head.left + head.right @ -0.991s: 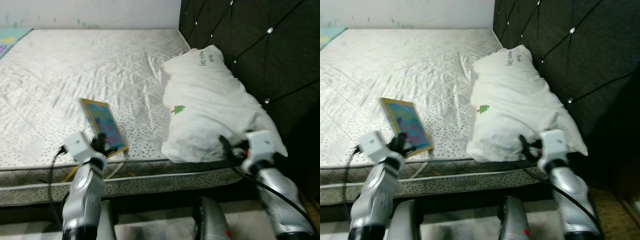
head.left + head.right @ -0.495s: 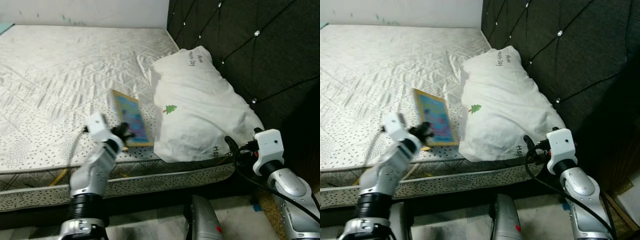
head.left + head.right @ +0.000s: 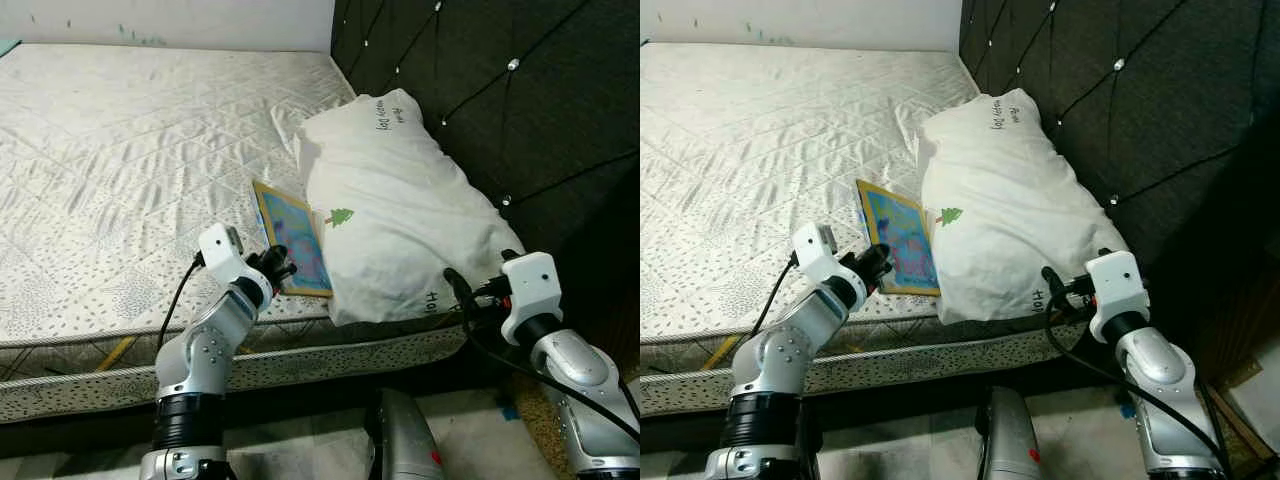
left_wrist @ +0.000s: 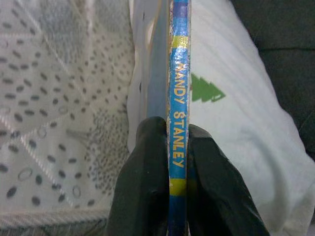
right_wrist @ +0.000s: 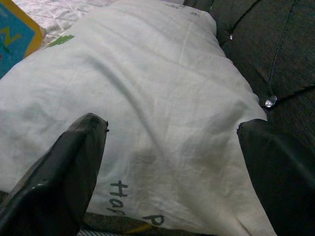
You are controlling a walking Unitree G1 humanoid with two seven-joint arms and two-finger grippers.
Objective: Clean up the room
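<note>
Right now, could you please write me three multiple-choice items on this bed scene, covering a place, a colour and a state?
1. Where does the book lie?
A. on the mattress beside the pillow
B. on the floor
C. on top of the pillow

2. What colour is the tree printed on the pillow?
A. red
B. green
C. yellow

3. How do the left gripper jaws stand?
A. wide open
B. shut on nothing
C. shut on the book

Answers: 1 A, it is tipped up on one edge next to the pillow; 2 B, a small green tree; 3 C, both fingers press the book's spine.
</note>
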